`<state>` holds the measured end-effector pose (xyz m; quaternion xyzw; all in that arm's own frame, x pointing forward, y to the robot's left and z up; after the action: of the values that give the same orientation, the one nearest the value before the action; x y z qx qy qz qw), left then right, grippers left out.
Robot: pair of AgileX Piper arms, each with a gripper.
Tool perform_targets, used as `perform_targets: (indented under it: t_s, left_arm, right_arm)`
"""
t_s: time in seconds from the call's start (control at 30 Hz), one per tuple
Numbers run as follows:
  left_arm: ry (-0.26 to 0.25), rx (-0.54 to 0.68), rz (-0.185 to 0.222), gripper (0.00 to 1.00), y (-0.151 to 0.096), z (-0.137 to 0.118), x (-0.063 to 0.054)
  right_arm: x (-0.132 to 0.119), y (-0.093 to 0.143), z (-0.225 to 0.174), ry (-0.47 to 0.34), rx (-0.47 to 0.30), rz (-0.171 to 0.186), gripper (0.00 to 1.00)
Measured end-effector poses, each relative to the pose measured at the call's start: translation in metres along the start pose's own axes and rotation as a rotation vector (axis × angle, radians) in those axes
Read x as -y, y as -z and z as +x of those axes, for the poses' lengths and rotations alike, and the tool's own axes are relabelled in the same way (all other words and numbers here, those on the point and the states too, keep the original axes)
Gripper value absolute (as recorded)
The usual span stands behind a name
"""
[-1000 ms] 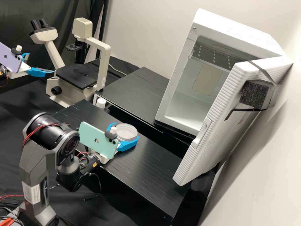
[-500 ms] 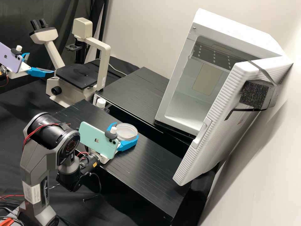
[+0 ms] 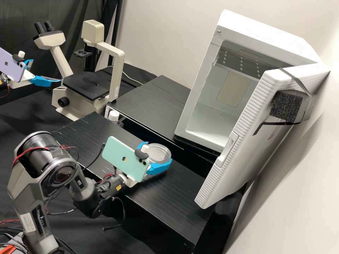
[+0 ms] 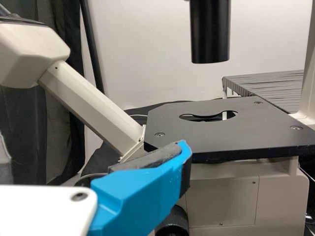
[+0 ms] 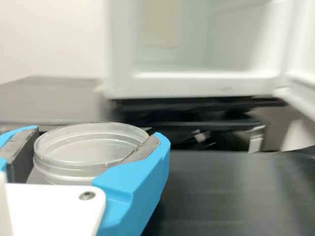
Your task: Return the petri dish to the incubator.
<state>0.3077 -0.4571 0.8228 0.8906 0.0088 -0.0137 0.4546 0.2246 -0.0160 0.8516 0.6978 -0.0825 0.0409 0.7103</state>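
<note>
Your right gripper (image 3: 159, 152) has the petri dish (image 5: 88, 150) clamped over the black platform (image 3: 176, 192). Incubator (image 3: 268, 32) open, dish outside. Pickup done; you have insertion, set-down, release left. Left gripper (image 3: 46, 70): fingers apart, beside microscope (image 3: 116, 72).

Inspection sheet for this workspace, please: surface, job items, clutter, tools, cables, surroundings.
Surface: black bench top, with grooved lines.
Job items: clear dish outside the white incubator, whose door stands wide open.
Clutter: white-capped bottle beside the bench top.
Right tool: gripping the dish between both fingers, over the bench top.
Left tool: open and without a load, near the microscope.
Cables: red wires run over the right arm; a black cable hangs beneath it.
Surroundings: dark curtain, pale wall.
</note>
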Motion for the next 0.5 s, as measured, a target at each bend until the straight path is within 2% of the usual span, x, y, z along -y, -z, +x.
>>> perform_targets:
  t_s: [0.1, 0.23, 0.5]
  left_arm:
    - [0.000, 0.000, 0.000, 1.00, 0.000, 0.000, 0.000]
    - [0.000, 0.000, 0.000, 1.00, 0.000, 0.000, 0.000]
    - [0.000, 0.000, 0.000, 1.00, 0.000, 0.000, 0.000]
  right_arm:
    - [-0.015, -0.003, 0.010, -0.061, 0.000, 0.005, 0.00]
    - [-0.038, -0.005, 0.036, -0.144, -0.016, -0.011, 0.00]
    - [-0.067, -0.003, 0.095, -0.208, -0.017, -0.026, 0.00]
